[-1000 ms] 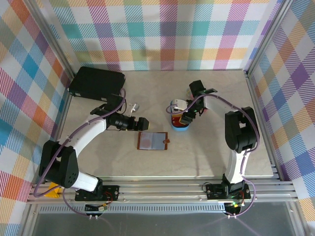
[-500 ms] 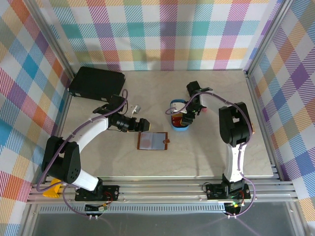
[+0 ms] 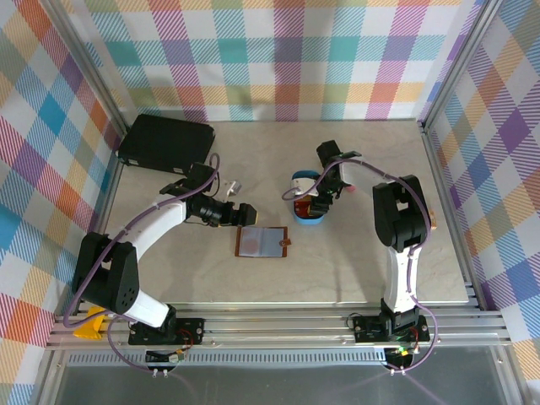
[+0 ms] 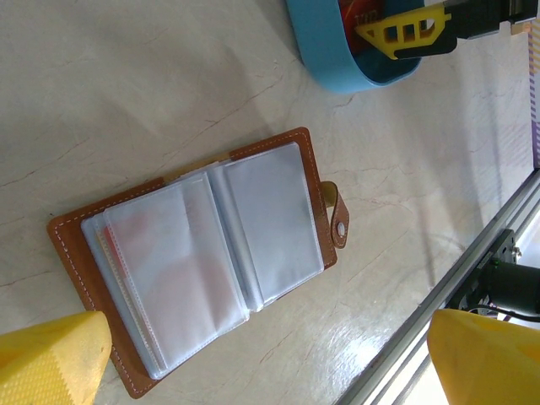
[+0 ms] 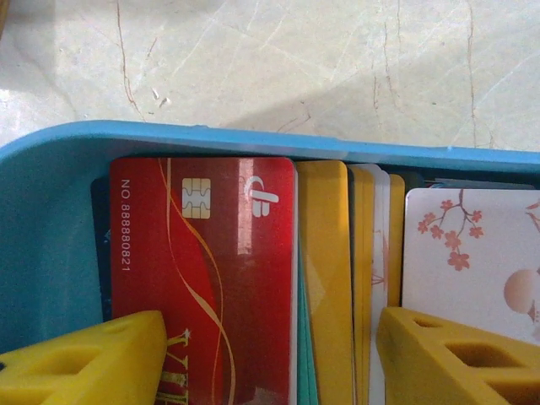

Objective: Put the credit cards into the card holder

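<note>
The card holder (image 4: 211, 253) lies open on the table, brown leather with clear pockets facing up, and sits mid-table in the top view (image 3: 261, 243). My left gripper (image 4: 270, 363) hovers open just beside it, its yellow fingertips (image 4: 51, 359) wide apart; from above the left gripper (image 3: 245, 213) is at the holder's upper left. The credit cards stand stacked in the blue tray (image 5: 253, 139): a red card (image 5: 202, 278), yellow cards (image 5: 325, 278) and a white blossom card (image 5: 472, 253). My right gripper (image 5: 270, 363) is open inside the tray, its fingers straddling the stack, and from above it (image 3: 316, 202) sits over the tray.
A large black case (image 3: 164, 142) lies at the back left. A small silvery object (image 3: 232, 183) sits behind my left arm. The blue tray (image 3: 308, 221) is just right of and behind the card holder. Aluminium rails (image 3: 270, 316) run along the near edge.
My right gripper has lowered towards the tray's cards. The left gripper has stayed beside the card holder.
</note>
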Controlling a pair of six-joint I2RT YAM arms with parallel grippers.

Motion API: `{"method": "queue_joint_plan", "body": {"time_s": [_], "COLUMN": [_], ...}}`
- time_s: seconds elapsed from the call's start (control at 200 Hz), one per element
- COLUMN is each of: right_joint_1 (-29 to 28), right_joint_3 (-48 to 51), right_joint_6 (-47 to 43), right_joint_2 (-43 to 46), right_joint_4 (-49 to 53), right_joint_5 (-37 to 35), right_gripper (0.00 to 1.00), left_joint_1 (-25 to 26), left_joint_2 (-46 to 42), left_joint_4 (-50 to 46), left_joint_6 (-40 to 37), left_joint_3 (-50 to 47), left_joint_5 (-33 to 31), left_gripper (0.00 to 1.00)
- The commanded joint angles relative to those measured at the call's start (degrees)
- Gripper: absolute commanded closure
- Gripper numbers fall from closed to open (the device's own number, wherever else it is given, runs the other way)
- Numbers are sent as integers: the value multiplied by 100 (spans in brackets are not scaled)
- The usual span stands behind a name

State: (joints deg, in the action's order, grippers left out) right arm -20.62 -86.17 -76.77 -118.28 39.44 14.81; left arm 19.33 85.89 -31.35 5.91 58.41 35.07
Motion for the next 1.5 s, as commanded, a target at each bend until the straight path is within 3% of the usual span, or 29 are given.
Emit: {"method": "queue_joint_plan", "body": {"time_s": [0.0,0.175,0.67,0.895,1.29,1.495], "right_joint_1": [-65,-65,-65,-83,-179,-182], "right_joint_3": [225,300,347,471,819,790], "right_joint_6": [4,26,306,357,591,1114], "right_joint_2": [-111,-156,-68,178,760,1229], "right_joint_4": [131,112,-369,-602,-342,143], "right_joint_5": [199,151,-282,-347,-259,-24], "right_gripper": [31,35,78,88,100,100], "left_joint_1": [-44,-50,-44,-43,-45,-44], "left_joint_2": [82,88,79,94,-35,-236], "left_joint_4": [24,24,79,111,164,262], "left_joint_6": [-81,-82,-46,-28,20,81], "left_joint_3": [83,90,60,61,30,-24], "left_joint_5": [62,61,110,140,198,243], "left_gripper": [4,4,5,5,5,6]}}
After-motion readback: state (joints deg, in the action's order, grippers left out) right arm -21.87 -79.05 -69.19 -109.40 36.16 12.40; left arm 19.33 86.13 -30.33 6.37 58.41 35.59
